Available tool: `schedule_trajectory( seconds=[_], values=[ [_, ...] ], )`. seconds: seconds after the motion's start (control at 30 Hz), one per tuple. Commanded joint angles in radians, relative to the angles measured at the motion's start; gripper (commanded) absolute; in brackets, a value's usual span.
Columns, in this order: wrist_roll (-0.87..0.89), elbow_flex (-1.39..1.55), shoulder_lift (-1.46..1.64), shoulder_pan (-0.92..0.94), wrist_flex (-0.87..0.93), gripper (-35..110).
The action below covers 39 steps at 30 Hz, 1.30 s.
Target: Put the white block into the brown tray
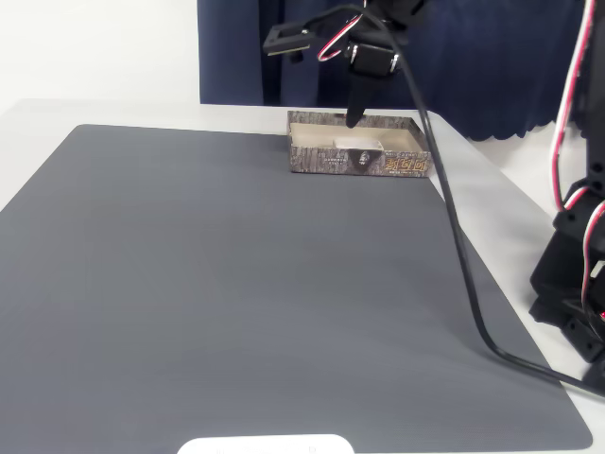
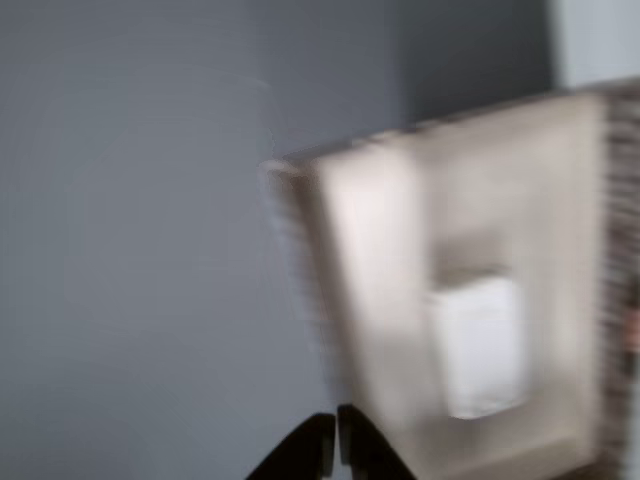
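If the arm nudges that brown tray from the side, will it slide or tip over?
The brown tray looks low and wide, so it would probably slide on the grey mat rather than tip. Its thin walls suggest cardboard, likely light. The white block inside may shift.

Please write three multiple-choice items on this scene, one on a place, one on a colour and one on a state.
1. Where is the white block?
A. On the grey mat in front of the tray
B. Inside the brown tray
C. Between the fingers of the tool

2. What colour is the mat under the tray?
A. Grey
B. Green
C. Red

3. How does the tool stand?
A. Lying flat on the mat
B. Above the tray, fingertips together, holding nothing
C. Clamped on the tray wall

Answers: 1 B, the block lies on the pale floor of the tray in both views. 2 A, the fixed view shows a dark grey sheet. 3 B, the wrist view shows the dark tips meeting with nothing between them.
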Motion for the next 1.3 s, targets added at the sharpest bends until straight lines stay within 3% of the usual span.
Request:
schedule_trajectory(
  seconds=[0.0, 0.63, 1.03, 1.27],
  values=[
    [0.106, 0.069, 0.152, -0.091, -0.002, 0],
    [0.508, 0.799, 0.9, -0.853, -0.077, 0],
    [0.595, 1.407, 1.482, -0.971, -0.156, 0],
    [0.615, 1.595, 1.669, -0.983, -0.183, 0]
  ],
)
